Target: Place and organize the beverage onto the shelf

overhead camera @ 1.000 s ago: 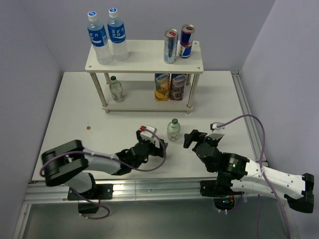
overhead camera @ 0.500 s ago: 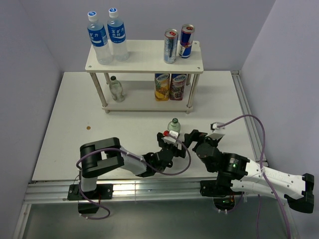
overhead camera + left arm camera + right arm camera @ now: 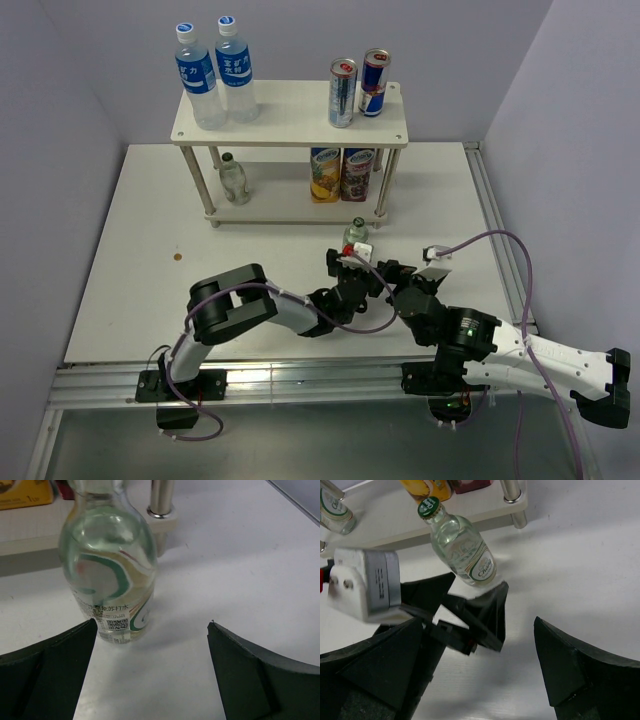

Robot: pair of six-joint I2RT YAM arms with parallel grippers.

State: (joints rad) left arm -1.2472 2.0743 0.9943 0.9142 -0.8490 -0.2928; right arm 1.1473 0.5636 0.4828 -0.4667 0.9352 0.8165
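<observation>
L arm has swung across from the desk's left side in the last sec; elbow now folds near centre, forearm reaching right. L pincer is spread wide, nothing gripped. The glass bottle stands upright just ahead of it, nearer its left-hand finger. Bottle also sits a bit closer to the shelf front-right leg than before, nudged I reckon. So approach is on, grab not yet made. R pincer is agape too, empty, parked just right, unmoved.
</observation>
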